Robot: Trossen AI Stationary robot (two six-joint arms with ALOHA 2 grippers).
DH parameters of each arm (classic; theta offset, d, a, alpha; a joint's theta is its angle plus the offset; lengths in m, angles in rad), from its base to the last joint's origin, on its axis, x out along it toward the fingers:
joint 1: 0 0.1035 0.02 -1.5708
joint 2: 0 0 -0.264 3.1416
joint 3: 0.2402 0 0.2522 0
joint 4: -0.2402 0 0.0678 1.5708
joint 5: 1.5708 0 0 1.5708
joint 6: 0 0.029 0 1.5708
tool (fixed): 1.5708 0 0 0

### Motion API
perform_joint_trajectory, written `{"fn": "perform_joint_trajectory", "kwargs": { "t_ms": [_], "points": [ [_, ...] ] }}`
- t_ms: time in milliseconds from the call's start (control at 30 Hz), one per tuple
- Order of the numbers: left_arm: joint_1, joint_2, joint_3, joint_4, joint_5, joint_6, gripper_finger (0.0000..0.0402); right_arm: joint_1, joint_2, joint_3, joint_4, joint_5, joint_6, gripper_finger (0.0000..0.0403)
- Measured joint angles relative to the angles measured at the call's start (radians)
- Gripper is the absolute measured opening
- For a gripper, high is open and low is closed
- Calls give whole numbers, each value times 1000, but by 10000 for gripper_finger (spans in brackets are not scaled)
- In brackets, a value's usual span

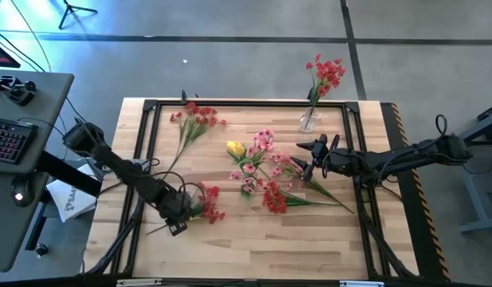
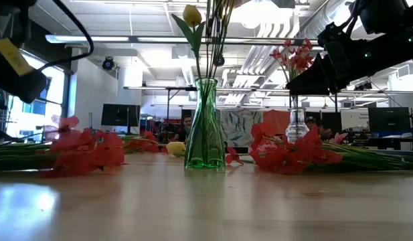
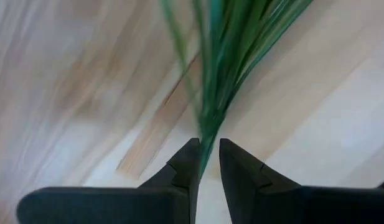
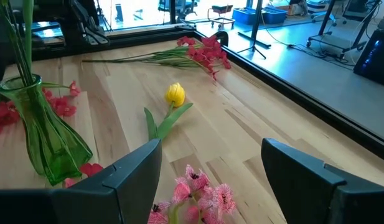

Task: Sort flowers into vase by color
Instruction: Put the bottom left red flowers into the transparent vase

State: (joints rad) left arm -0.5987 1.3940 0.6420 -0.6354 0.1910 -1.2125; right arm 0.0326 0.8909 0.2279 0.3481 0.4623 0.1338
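My left gripper [image 1: 179, 214] [image 3: 208, 147] is over the near left of the table, shut on a bunch of red flowers [image 1: 207, 203]. My right gripper [image 1: 307, 156] [image 4: 210, 152] hangs open above the pink flowers [image 1: 261, 147] [image 4: 193, 194] in the middle, touching nothing. A green glass vase [image 2: 205, 127] [image 4: 39, 134] stands mid-table with a yellow bloom [image 2: 192, 14] and green stems in it. A clear vase [image 1: 308, 120] at the far edge holds red flowers. A yellow tulip [image 4: 175, 94], another red bunch [image 1: 194, 119] and a red bunch [image 1: 273, 199] lie flat on the wood. My left gripper pinches the green stems [image 3: 211, 121] of the red bunch between its two fingers, which lie across them from above. The stems fan out beyond the fingertips. The red blooms [image 2: 86, 150] rest on the table and the stems lie low along it.
A black frame rail [image 1: 142, 159] runs around the tabletop. Bare wood lies along the near edge [image 1: 253, 247]. A keyboard and desk [image 1: 14, 135] stand off the table's left side. Screens and office furniture fill the room beyond the far edge.
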Motion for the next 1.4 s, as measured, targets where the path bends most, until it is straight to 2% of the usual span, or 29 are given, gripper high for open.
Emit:
{"fn": "perform_joint_trajectory", "kwargs": {
  "t_ms": [200,333,433,500,600,667,800,900,967,1067,1167,1267,1333,1400],
  "points": [
    [-42,5,-39,121,-107,35,48,0,0,0,0,0,-2,270],
    [-46,33,-37,123,-148,62,44,0,0,0,-1,0,-3,270],
    [-45,52,-36,116,-162,63,24,0,0,0,-3,0,-3,270],
    [-44,58,-36,106,-176,35,8,0,0,0,-10,0,-3,270],
    [-45,43,-38,114,-223,-55,6,0,0,0,-13,0,3,270],
    [-48,23,-40,115,-290,-105,3,0,0,0,-15,0,17,270],
    [-63,-50,-35,84,-537,-162,1,0,0,0,-14,-5,23,270],
    [-82,-136,-1,29,-718,-149,1,1,0,0,-1,-99,18,270],
    [-93,-191,28,9,-863,-76,1,1,0,-1,14,-194,15,270],
    [-96,-279,77,-28,-1086,69,1,17,0,-1,58,-278,-2,270],
    [-95,-348,118,26,-1255,317,1,54,0,-1,148,-339,-46,270],
    [-97,-413,149,189,-1291,647,1,97,0,-1,283,-409,-86,270],
    [-97,-446,153,350,-1252,860,0,126,0,-1,372,-448,-110,270],
    [-96,-464,153,512,-1169,1050,0,152,0,-1,442,-479,-134,270]
  ]
}}
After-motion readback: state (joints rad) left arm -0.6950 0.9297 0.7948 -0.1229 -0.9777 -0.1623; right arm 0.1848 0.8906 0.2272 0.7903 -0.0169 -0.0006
